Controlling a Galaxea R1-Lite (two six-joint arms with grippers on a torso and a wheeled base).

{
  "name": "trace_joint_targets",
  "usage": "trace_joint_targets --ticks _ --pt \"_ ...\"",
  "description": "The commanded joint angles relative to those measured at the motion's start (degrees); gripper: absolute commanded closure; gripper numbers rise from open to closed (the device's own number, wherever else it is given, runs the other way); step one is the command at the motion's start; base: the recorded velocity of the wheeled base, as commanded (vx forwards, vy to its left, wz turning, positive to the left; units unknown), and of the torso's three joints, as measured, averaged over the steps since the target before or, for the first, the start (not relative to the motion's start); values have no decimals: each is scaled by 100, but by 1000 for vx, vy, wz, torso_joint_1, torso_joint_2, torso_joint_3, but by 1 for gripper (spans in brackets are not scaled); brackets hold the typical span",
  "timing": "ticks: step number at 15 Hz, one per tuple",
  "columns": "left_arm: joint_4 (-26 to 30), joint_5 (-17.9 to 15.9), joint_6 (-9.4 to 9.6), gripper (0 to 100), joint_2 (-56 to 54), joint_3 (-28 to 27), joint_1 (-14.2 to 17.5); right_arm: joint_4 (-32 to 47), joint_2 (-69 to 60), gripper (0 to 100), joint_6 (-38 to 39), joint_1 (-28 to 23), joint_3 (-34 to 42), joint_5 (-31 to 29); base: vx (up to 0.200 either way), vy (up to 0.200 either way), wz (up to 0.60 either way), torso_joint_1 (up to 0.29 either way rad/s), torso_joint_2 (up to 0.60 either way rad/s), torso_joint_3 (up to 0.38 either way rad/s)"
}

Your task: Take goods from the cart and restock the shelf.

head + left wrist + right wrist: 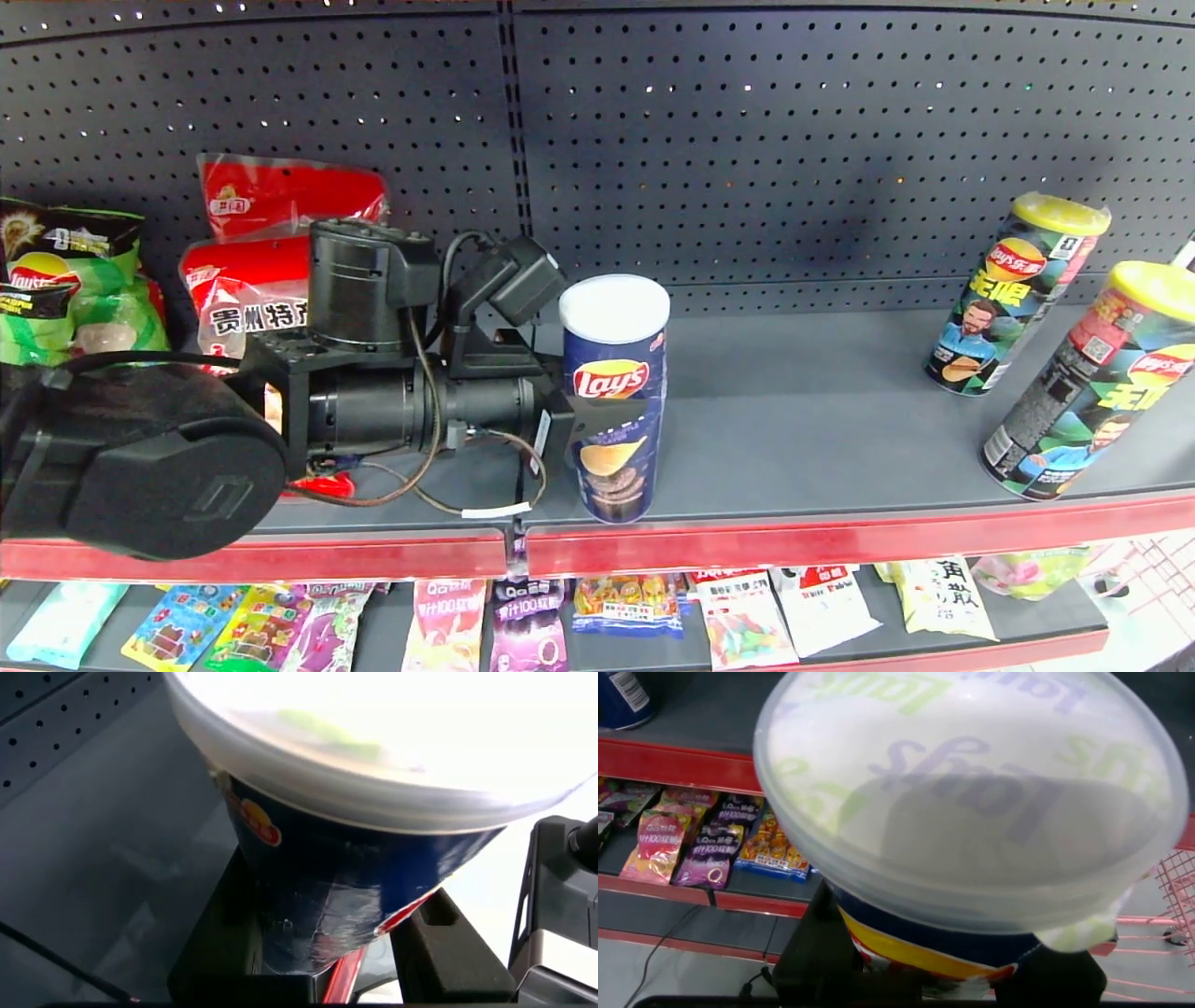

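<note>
On the upper shelf, just ahead of the red front lip, our left gripper is opening around the lower half of a blue chip can, which stands upright with its white lid on top. Its base looks to be resting on the shelf board. We judge the low, sideways grip keeps the can vertical as it is set down, so it can be let go without tipping. In the left wrist view the can sits squarely between the dark fingers, with some visible slack. Beyond the gripper's far side the board lies bare until two yellow-lidded cans, well apart from our can, which fits starting a new row there. Behind the left arm, toward the perforated back panel, red bags and green bags lean in their own section, so the arm has to reach in past them. Our right gripper clamps a second can, its clear lid toward the wrist camera, held off the upper shelf. Below it are the lower shelf with its packets and a corner of the cart. We judge it waits there to be placed next. The main risk is nudging the standing can while backing the left gripper away.
</note>
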Motion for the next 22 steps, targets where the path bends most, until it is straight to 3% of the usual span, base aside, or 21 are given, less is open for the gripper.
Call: trace_joint_targets --ticks 1,2,8,11,14,17,18,22 --pt "23 1 21 100 24 49 -5 -1 1 100 -1 0 0 -2 0 0 0 0 0 0" --pt "6 -8 21 0 24 93 -5 -1 10 100 -1 9 0 7 0 0 0 0 0 0" --pt "-3 291 -40 0 -407 691 119 -10 599 100 -45 53 -307 516 0 0 0 0 0 0" --pt "-3 291 -40 0 -1048 1394 532 -63 1689 100 -186 361 -1046 1053 0 0 0 0 0 0" --pt "-3 291 -49 0 -1716 2176 795 -107 2814 100 -238 941 -1890 1149 0 0 0 0 0 0" --pt "14 300 -84 0 -2648 3055 901 -1249 4519 100 -238 1213 -2777 1167 0 0 0 0 0 0" --pt "32 300 -172 0 -2868 3204 927 -1627 4967 100 -230 1240 -2979 1211 0 0 0 0 0 0" --pt "41 449 -295 0 -3131 3319 927 -1882 6233 100 -221 1582 -3964 1492 0 0 0 0 0 0"
